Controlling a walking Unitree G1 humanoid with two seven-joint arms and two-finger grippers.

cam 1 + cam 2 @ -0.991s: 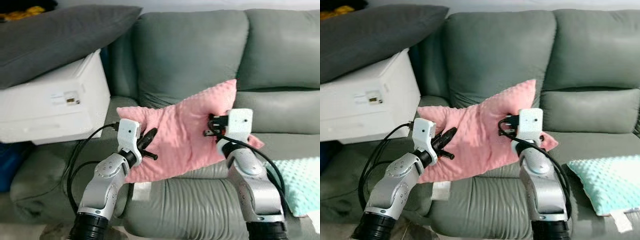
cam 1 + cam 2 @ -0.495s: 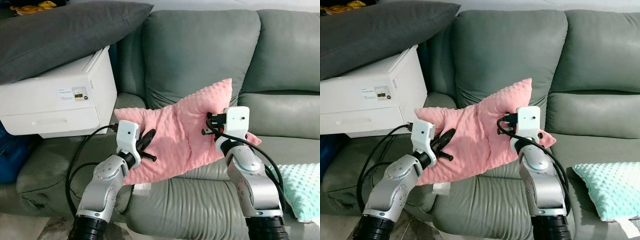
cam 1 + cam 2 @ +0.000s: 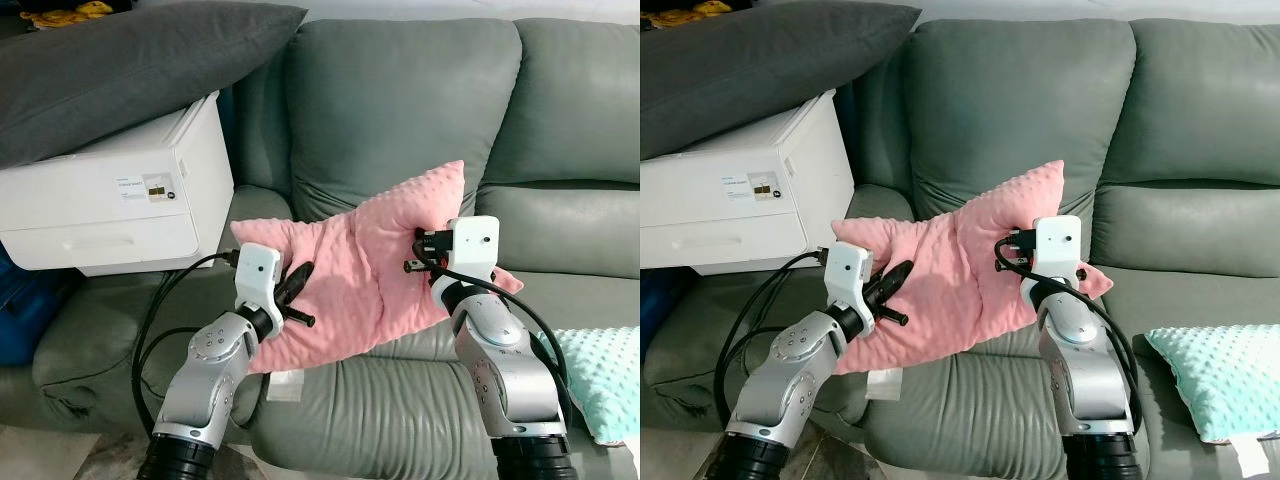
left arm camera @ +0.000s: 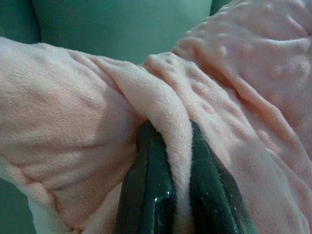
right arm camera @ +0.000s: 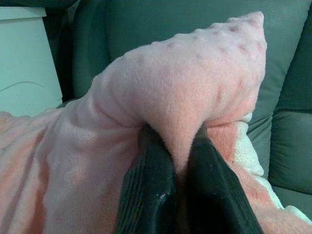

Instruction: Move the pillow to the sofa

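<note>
A pink dotted pillow (image 3: 360,265) hangs in the air between my two arms, above the front edge of the grey-green sofa (image 3: 400,110). My left gripper (image 4: 178,161) is shut on a fold at the pillow's left end, with the plush pinched between its black fingers (image 4: 151,195). At the pillow's right side my right gripper (image 5: 178,161) is shut on a bunched ridge of the fabric. The pillow sags a little in the middle, and one corner (image 3: 455,172) points up toward the sofa back.
A white printer (image 3: 110,195) stands on the sofa's left armrest with a dark grey cushion (image 3: 130,65) lying on top. A mint green pillow (image 3: 600,370) lies on the seat at the right. Black cables (image 3: 160,320) loop beside my left arm.
The view has shifted since a second ago, so the camera moved. Both grippers keep their hold; the pillow has sunk slightly over the last half second.
</note>
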